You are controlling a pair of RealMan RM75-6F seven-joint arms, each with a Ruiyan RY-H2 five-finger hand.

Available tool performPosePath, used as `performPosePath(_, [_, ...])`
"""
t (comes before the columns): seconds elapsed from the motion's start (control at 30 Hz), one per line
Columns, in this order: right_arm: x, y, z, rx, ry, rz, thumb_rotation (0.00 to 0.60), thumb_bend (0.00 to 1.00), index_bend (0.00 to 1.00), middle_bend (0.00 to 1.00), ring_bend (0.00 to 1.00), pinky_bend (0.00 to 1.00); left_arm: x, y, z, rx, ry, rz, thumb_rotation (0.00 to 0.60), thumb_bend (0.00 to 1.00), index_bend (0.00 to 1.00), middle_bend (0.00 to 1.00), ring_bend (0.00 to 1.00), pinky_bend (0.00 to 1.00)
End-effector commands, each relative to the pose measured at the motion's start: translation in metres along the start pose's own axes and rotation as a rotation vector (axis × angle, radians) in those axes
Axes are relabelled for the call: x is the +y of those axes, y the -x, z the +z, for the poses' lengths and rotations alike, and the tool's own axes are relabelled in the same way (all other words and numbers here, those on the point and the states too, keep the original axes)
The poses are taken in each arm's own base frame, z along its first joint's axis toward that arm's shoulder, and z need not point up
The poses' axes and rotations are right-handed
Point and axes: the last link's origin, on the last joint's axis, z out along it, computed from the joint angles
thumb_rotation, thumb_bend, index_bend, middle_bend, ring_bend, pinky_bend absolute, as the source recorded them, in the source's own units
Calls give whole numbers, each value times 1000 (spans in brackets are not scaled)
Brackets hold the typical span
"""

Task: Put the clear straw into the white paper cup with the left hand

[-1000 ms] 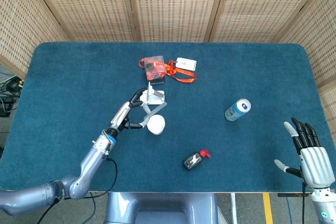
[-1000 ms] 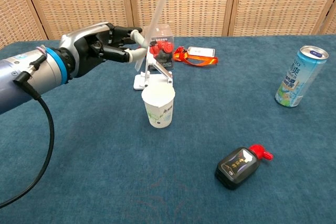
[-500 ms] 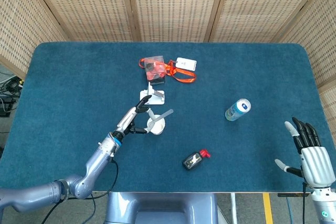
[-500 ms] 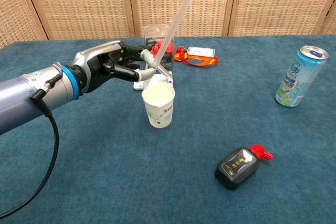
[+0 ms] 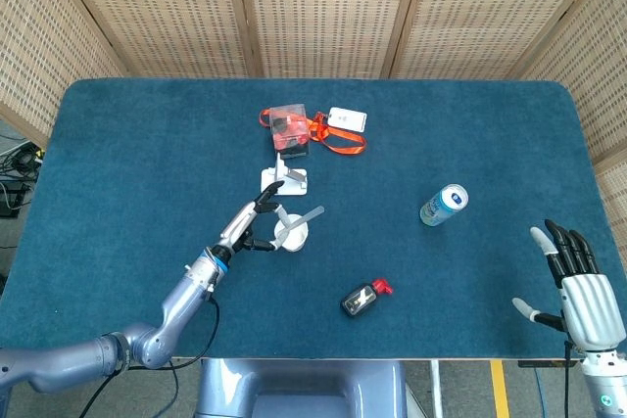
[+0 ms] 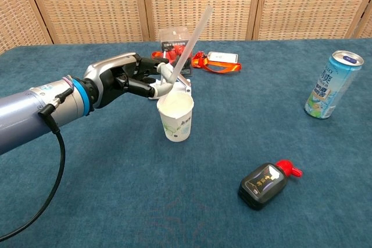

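The white paper cup stands upright near the table's middle. The clear straw has its lower end inside the cup and leans up to the right over the rim. My left hand hovers just left of the cup at rim height. Its fingertips are closed around the straw's lower part, holding it. My right hand is over the table's front right edge, fingers spread, holding nothing; the chest view does not show it.
A small white stand lies just behind the cup. Farther back are a red-filled clear box and an orange lanyard with a badge. A drink can stands right; a black bottle lies front.
The left hand carried the straw down from above the cup, and its end went into the cup. The straw has since sunk a little lower and the fingers still hold it.
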Motion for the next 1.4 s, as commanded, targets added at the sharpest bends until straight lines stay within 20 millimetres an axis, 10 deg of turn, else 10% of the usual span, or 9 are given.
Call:
performPosePath(0.03, [0,0,0,0,-1,1,600,90,53,0,0,0,-2,0,1,4,-6,-5,600,416,630,0,0,0])
performPosePath(0.17, [0,0,0,-1,-3,1,600,90,53,0,0,0,-4,0,1,0,-17,-5,600,416,592,0,0,0])
performPosePath(0.37, [-1,0,0,0,-6,2,600,90,53,0,0,0,-3,0,-1,-21,-13,-1,600,300,225,0,0,0])
performPosePath(1.4, [-4,-1,-2,3,-15,9,600,91,55,0,0,0,23,-27,-12,42,24,-76,600,292,230,0,0,0])
